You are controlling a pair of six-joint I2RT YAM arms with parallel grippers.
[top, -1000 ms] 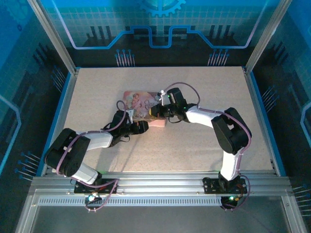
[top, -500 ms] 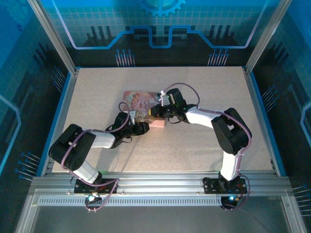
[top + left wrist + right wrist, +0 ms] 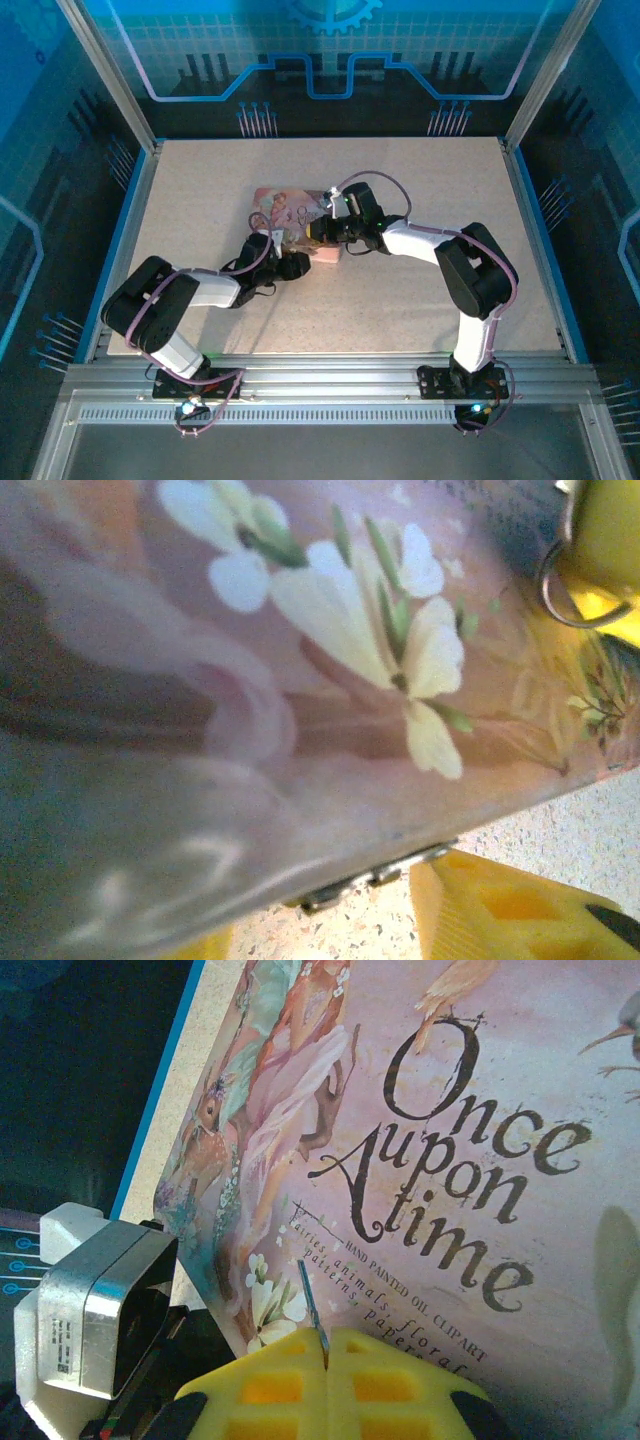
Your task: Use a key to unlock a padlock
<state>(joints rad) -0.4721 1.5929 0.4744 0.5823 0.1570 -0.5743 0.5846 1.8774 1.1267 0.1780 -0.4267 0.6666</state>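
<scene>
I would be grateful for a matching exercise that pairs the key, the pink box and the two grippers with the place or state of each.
Things:
1. key
2. pink box
3. left gripper
4. right gripper

Places or states:
A. lying on the table
B. open, at the box's near edge
C. shut, yellow tips pressed together
D. pinched between two yellow tips, sticking out over the box

Pairs: 1-D, 2-A, 3-B, 4-C

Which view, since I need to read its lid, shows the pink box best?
The right wrist view: the pink box is sharp there, and its lid title "Once upon a time" is readable. The top external view shows it small, the print unreadable. The left wrist view gives a blurred close-up of its flowered part.
</scene>
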